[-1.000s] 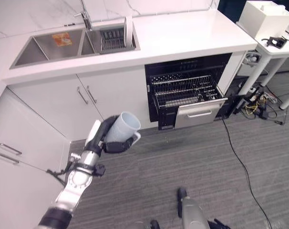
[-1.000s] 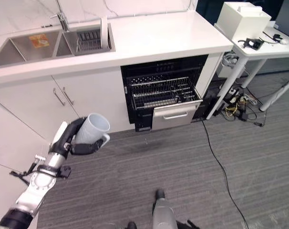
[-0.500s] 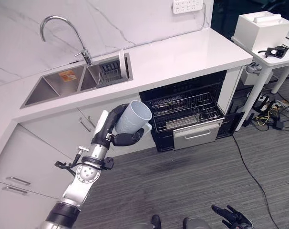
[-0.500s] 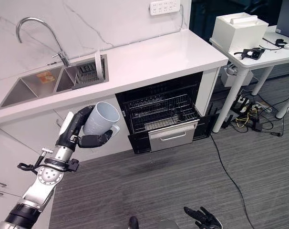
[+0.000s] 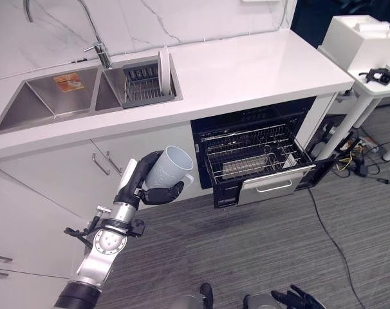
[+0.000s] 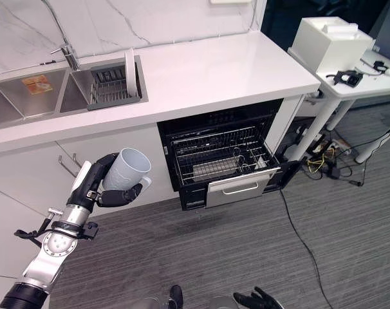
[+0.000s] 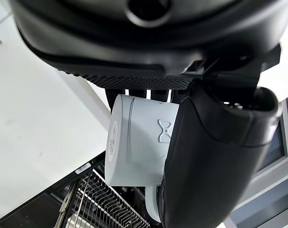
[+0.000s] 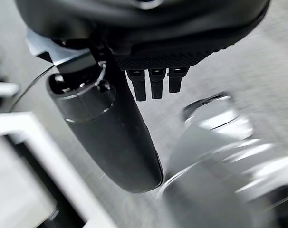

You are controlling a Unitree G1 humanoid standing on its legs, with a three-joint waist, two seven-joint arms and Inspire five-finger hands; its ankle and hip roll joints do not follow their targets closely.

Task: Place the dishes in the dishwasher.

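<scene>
A pale mug is held tilted, mouth up and toward the dishwasher, with my left hand shut on it; fingers wrap one side and the thumb presses the other, near the handle. It hangs before the white cabinet doors, left of the open dishwasher, whose wire rack is pulled out over the drawer front. A white plate stands on edge in the sink's drying rack. My right hand hangs low over the floor, open, holding nothing.
A double steel sink with a tap sits in the white counter. A white desk with a box stands at the right, with cables on the grey floor beneath it.
The camera has tilted, shifting the whole picture. The mug stays in my left hand, at about the same height against the cabinet. The right hand still hangs near the floor.
</scene>
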